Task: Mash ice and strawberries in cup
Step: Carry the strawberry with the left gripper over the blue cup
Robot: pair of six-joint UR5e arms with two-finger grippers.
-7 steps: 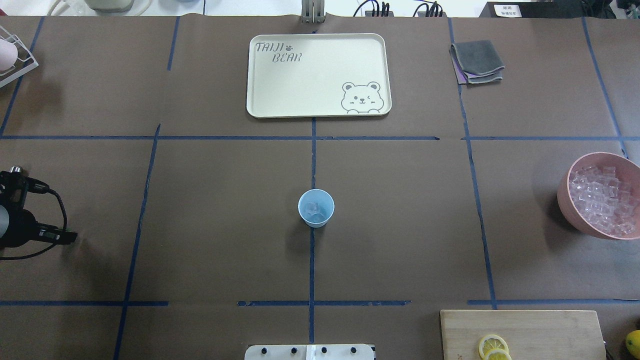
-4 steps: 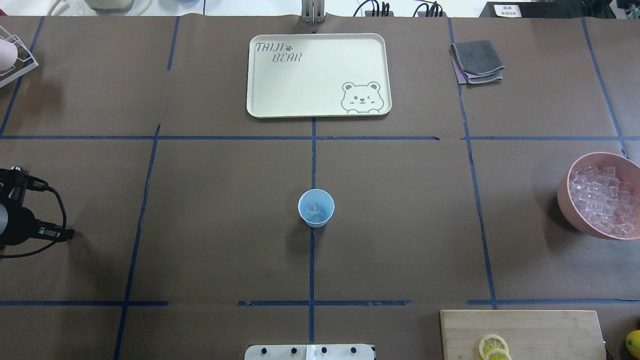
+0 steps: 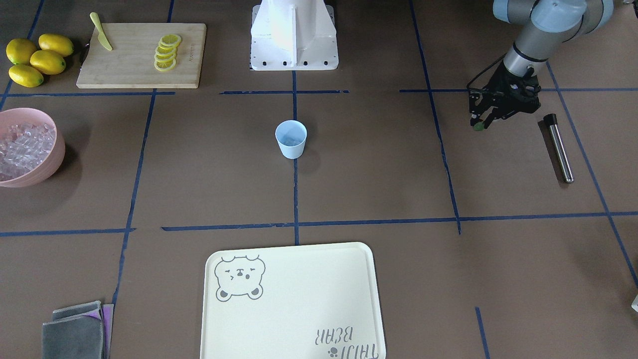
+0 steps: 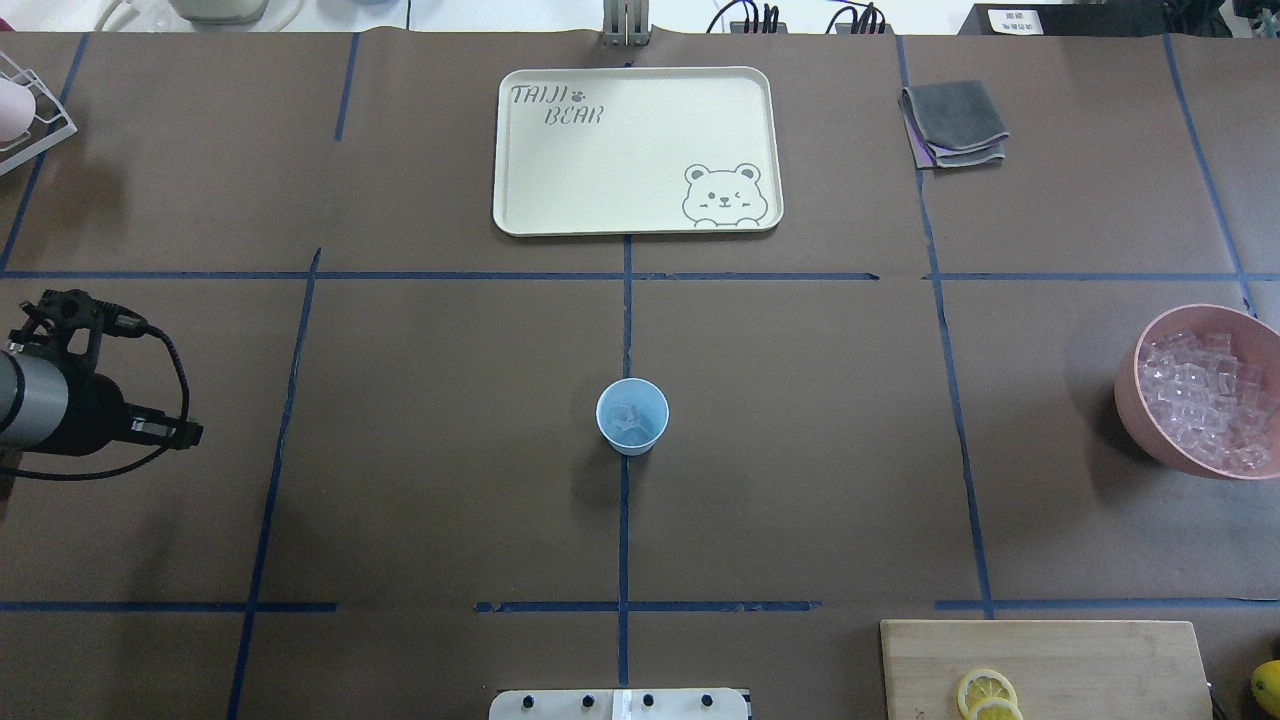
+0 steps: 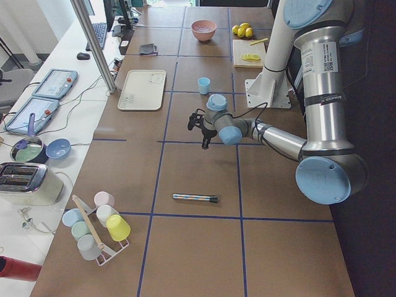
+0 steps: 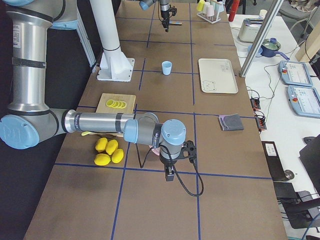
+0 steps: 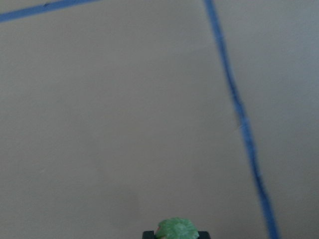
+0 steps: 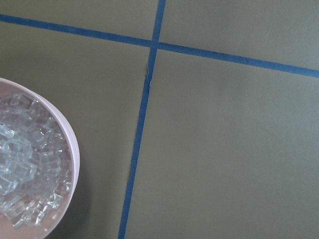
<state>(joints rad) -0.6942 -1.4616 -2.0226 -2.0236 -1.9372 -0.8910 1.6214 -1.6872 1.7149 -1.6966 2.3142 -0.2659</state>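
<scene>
The light-blue cup [image 4: 632, 437] stands at the table's middle, also in the front view [image 3: 291, 144]. A few clear ice cubes [image 4: 627, 415] lie inside it. More ice [image 4: 1205, 400] fills the pink bowl [image 4: 1130, 400] at the right. My left gripper [image 3: 479, 125] hangs above the table far to the cup's left [image 4: 190, 435]. It is shut on the small strawberry [image 3: 478, 127], whose green leafy top [image 7: 178, 230] shows between the fingers. My right gripper [image 6: 170, 176] shows only in the right side view, near the bowl; I cannot tell whether it is open.
A steel rod with a black end [image 3: 558, 147] lies on the table beyond the left gripper. A cream tray [image 4: 560, 190] sits at the far middle, a grey cloth [image 4: 955, 122] far right. A cutting board [image 4: 1100, 660] with lemon slices [image 4: 985, 692] is at the near right.
My left arm has moved farther into the overhead view, to the right toward the cup, with the strawberry still held. The cup and bowl have not moved.
</scene>
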